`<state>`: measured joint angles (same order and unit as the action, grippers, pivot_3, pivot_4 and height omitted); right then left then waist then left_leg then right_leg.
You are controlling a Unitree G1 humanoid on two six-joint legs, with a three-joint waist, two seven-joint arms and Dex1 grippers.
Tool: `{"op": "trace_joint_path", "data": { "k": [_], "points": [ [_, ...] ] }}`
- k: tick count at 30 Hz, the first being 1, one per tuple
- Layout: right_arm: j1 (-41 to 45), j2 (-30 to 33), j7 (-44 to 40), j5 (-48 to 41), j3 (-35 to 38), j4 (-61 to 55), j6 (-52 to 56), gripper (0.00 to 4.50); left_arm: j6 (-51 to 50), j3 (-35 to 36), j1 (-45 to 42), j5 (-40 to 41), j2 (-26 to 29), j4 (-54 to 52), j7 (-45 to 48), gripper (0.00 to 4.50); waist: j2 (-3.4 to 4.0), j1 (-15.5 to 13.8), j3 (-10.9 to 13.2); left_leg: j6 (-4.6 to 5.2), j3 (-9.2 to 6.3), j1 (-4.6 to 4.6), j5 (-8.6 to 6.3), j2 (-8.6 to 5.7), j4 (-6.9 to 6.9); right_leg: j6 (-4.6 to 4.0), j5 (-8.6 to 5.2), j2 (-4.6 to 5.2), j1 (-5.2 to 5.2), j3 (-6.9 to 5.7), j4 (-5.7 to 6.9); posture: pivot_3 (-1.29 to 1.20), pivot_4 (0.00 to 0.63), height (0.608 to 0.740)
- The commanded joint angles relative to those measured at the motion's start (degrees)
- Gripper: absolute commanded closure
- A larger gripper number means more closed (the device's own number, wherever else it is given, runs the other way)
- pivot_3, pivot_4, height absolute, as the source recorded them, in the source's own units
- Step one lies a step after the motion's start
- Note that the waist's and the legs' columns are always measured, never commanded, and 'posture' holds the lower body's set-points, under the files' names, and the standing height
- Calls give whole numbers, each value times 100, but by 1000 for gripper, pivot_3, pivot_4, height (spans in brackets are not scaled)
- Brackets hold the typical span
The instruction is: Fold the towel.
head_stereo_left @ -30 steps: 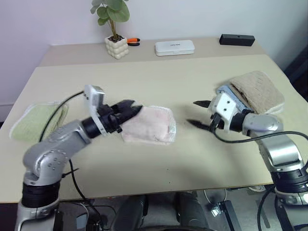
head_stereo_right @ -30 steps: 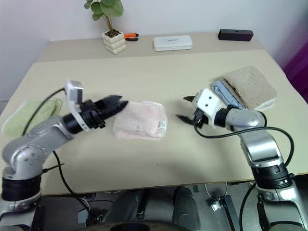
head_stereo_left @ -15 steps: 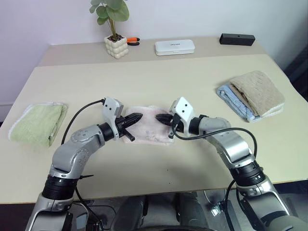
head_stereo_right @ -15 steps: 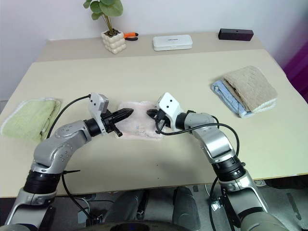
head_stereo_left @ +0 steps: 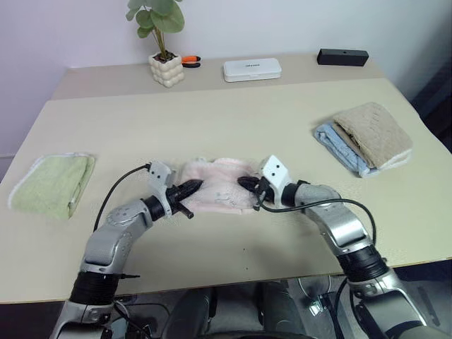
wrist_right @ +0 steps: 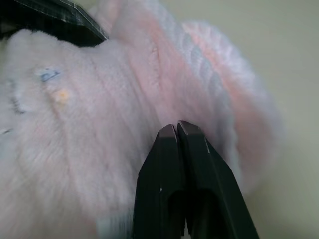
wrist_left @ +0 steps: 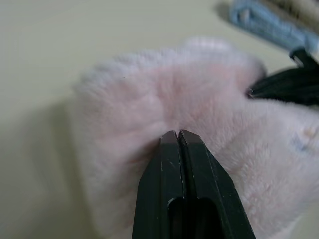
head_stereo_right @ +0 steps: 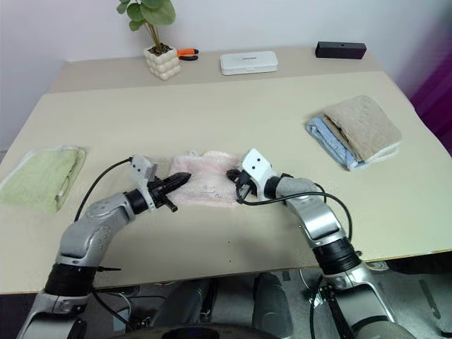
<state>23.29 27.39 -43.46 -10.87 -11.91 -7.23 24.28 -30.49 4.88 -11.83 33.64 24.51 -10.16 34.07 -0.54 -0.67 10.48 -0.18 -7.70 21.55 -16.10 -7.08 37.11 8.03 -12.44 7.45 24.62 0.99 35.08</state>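
Beige tabletop: pink towel centred, left gripper at nine o'clock, right gripper at three, each with jaws pressed together against its fluffy pile, seemingly smoothing the fold.

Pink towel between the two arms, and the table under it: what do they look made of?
The pink towel looks like soft terry or plush cloth: a fuzzy, matte, deep pile with a paler edging, bunching into soft folds. The table looks like a smooth, matte beige laminate or painted board, plain and without visible grain; which of these cannot be told.
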Motion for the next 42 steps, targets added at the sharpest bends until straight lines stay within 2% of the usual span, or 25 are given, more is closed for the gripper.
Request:
{"op": "trace_joint_path", "data": {
  "k": [1,3,6,7,9,14,19,22,26,29,34,35,36,37,40,42],
  "points": [
    [142,282,-311,-467,448,-740,253,2768,-346,901,-145,718,191,-501,-196,3967,0,3,0,10,-2,-1,-6,1,0,0,0,-1,0,0,1,0,150,740],
    [129,406,-385,-545,500,-874,369,1714,-528,1075,-113,905,231,-581,-266,3189,1,6,-1,10,-2,-4,-6,1,-1,0,0,-1,-2,-1,0,0,150,740],
    [124,622,-607,-590,501,-1090,362,187,-1020,1340,66,1263,263,-607,-497,1604,1,1,-1,10,0,-3,-6,1,0,0,0,-1,-3,-1,-1,0,150,740],
    [135,660,-642,-592,496,-1156,338,0,-1277,1372,200,1424,275,-617,-568,1113,1,12,-1,10,0,-3,-6,0,0,0,0,0,-3,-1,-1,0,150,740],
    [163,685,-707,-671,482,-1276,389,0,-1717,1353,393,1678,261,-657,-709,83,1,23,0,10,1,-3,-6,1,-1,0,0,-1,-1,1,-2,0,150,740],
    [70,747,-892,-774,398,-1509,364,0,-2415,1462,469,2310,-42,-600,-1202,9,-2,-21,1,11,-3,-3,-6,1,3,0,0,0,-7,-3,0,0,150,740],
    [-151,811,-944,-667,238,-1653,276,0,-3153,1441,315,2980,-658,-306,-2086,9,-2,-14,0,10,-4,-5,-7,-1,4,0,0,2,-8,-3,0,0,150,740],
    [-193,835,-935,-612,198,-1683,238,0,-3401,1310,227,3138,-847,-350,-2346,9,-3,-19,-1,8,-4,-4,-6,-2,6,0,0,4,-9,-4,2,0,150,740],
    [-203,823,-869,-615,197,-1742,256,0,-3588,975,88,2959,-1088,-168,-2624,9,-2,-41,-4,0,-3,-6,-1,-4,7,0,0,6,-13,-4,1,0,150,740],
    [-256,844,-802,-606,211,-1839,292,0,-3523,958,-9,2881,-1258,2,-2729,765,-1,-64,-7,0,-3,-9,0,-8,9,1,0,10,-18,-5,0,0,150,740],
    [-315,869,-746,-600,212,-1913,309,0,-3505,982,-82,2892,-1363,48,-2783,3279,-3,-148,-6,3,-2,-8,-3,-8,9,1,0,10,-16,-5,-1,0,150,740],
    [-320,872,-731,-598,214,-1919,313,0,-3496,982,-98,2911,-1372,28,-2769,3672,-3,-155,-6,3,-2,-8,-2,-8,9,1,0,10,-16,-5,0,0,150,740],
    [-332,881,-717,-598,222,-1932,317,0,-3484,985,-99,2942,-1386,-19,-2760,4290,-3,-162,-6,2,-2,-7,-2,-8,9,1,0,10,-16,-5,0,0,150,740],
    [-338,886,-705,-593,224,-1931,316,0,-3466,1005,-94,2990,-1405,-67,-2759,4475,-3,-162,-6,2,-2,-8,-2,-8,9,1,0,10,-17,-5,0,0,150,740],
    [-341,900,-686,-551,223,-1878,277,0,-3273,1225,-90,3195,-1518,-204,-2819,4475,-4,-157,-6,8,-2,-8,-6,-7,9,1,0,9,-16,-5,-1,0,150,740],
    [-316,907,-662,-495,228,-1791,227,0,-2614,1836,-360,3495,-1735,-219,-3079,4475,-9,-155,-2,7,-2,-6,-5,-7,9,1,0,9,-14,-5,-1,0,150,740]
  ]
}}
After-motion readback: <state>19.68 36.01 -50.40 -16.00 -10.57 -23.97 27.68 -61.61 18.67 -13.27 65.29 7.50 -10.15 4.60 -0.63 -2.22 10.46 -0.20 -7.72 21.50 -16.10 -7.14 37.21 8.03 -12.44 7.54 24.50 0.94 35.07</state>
